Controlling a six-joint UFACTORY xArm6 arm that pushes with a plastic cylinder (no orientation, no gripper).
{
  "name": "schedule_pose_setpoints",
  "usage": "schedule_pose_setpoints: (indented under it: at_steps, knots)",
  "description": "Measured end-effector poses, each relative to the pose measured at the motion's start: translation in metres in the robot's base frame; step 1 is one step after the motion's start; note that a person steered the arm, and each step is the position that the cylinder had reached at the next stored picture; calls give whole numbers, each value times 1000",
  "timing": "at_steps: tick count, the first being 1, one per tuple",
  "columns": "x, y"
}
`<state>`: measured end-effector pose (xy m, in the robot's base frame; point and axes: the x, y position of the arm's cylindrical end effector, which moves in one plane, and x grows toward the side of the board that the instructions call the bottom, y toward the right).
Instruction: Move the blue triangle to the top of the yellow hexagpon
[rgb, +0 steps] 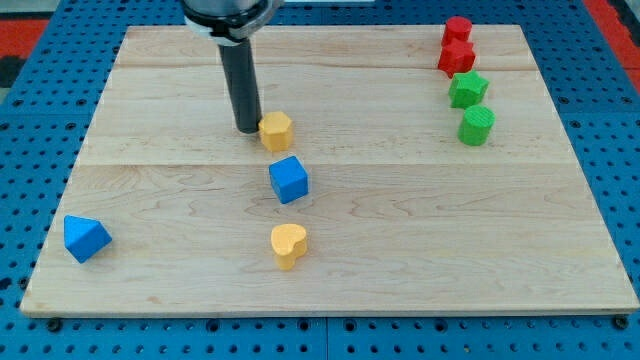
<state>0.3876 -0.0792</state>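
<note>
The blue triangle (86, 238) lies near the board's lower left corner. The yellow hexagon (276, 131) sits near the middle, a little above centre. My tip (248, 130) is down on the board just left of the yellow hexagon, touching or nearly touching its left side. The tip is far from the blue triangle, up and to the right of it.
A blue cube (289, 180) sits just below the yellow hexagon, and a yellow heart (289, 245) below that. Two red blocks (457, 45) and two green blocks (472, 107) stand in a column at the view's upper right. The wooden board (150, 300) lies on a blue pegboard.
</note>
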Motion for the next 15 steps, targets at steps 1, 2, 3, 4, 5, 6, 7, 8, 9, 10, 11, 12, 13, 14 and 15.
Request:
schedule_pose_setpoints:
  at_steps: [1, 2, 3, 4, 5, 6, 7, 8, 9, 10, 11, 12, 13, 14, 15]
  knots:
    - [2, 6]
    - [2, 14]
    - [0, -28]
    - [-4, -120]
    - [18, -192]
    - [96, -195]
    - [160, -212]
    - [185, -214]
    - [193, -182]
    - [158, -166]
    - [115, -140]
    - [85, -96]
    - [63, -49]
    - [30, -37]
    - [-4, -37]
